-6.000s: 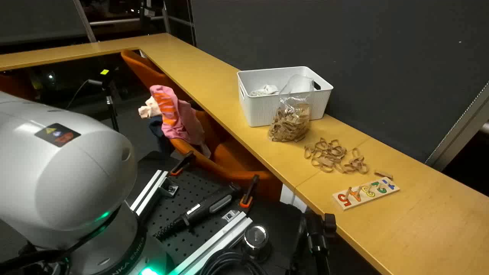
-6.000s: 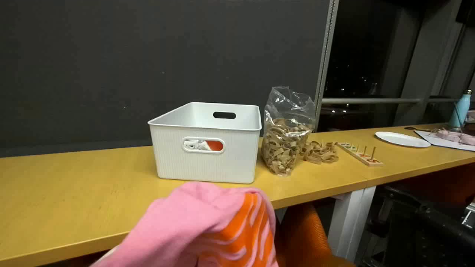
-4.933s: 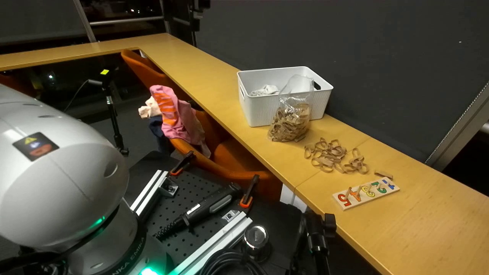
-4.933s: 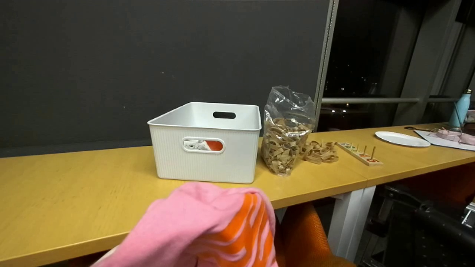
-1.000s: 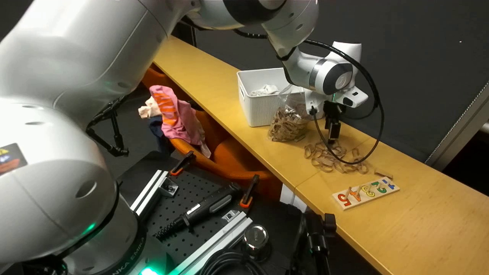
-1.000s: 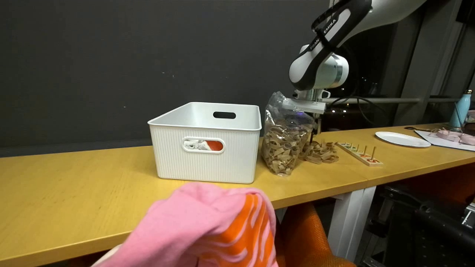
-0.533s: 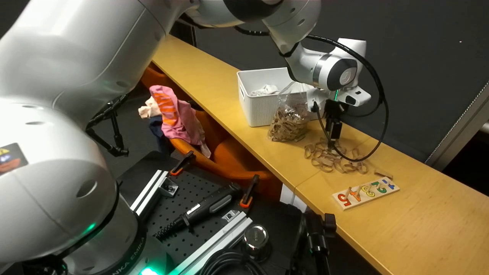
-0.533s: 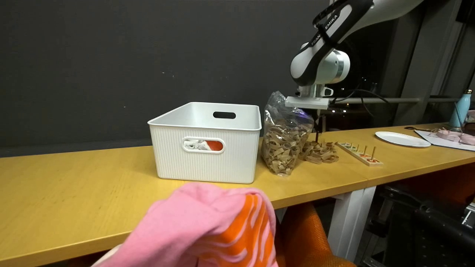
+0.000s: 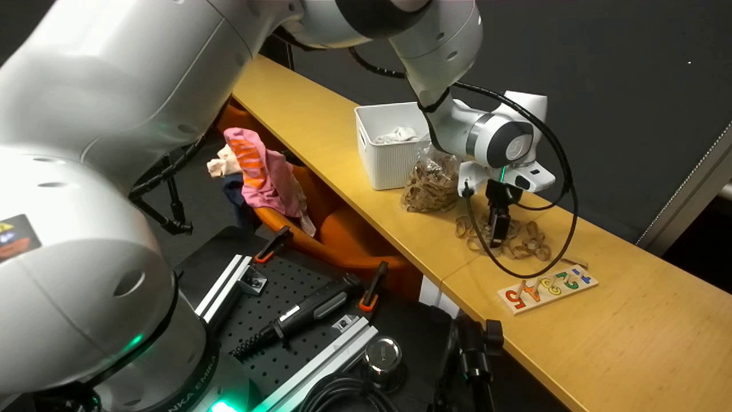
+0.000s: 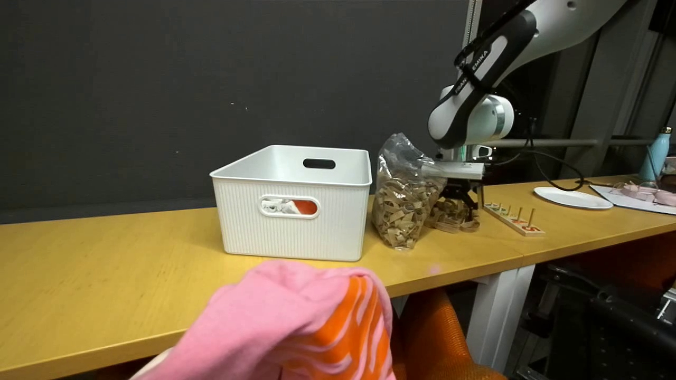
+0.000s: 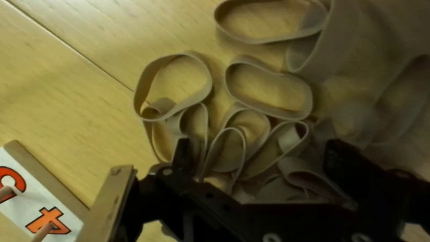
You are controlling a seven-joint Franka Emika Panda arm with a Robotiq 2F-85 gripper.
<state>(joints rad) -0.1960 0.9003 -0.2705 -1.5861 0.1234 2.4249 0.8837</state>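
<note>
The bands point(image 10: 448, 216) lie in a loose heap on the table point(image 9: 646, 332). They are tan and flat, look rubbery, and curl into rings, ovals and squashed loops. Some stand on their thin edges and lean on each other. The gripper point(image 11: 257, 146) is right over the bands and points down at them. Its dark, blocky fingers point(image 11: 349, 168) are spread wide, and in the wrist view some bands show in the gap. I cannot tell if a fingertip touches them. The arm point(image 9: 143, 74) bends over the bands; it is smooth, round and shiny white.

The bag point(image 10: 401, 153) stands just beside the bands. It is clear, crinkly plastic, and its lower part is stuffed with tan rings point(image 10: 401, 216). The bin point(image 10: 290, 237) is past the bag, farther from the bands. It is a white box with fine ridges down its sides and oval holes. A crumpled white heap point(image 9: 397, 135) lies inside.

The board point(image 9: 552, 294) is near the bands, on the side away from the bag. It is a long block of pale wood with bright numbers point(image 11: 52, 214) and thin, round pegs point(image 10: 531, 217). The plate point(image 10: 573, 199), round, white and flat, is farther from the bands than the board. The table is smooth yellow wood with a faint grain and a straight seam near the bands. Well apart from the bands, a soft pink cloth point(image 10: 296, 316) with wavy orange stripes hangs over an orange chair point(image 9: 343, 234).
</note>
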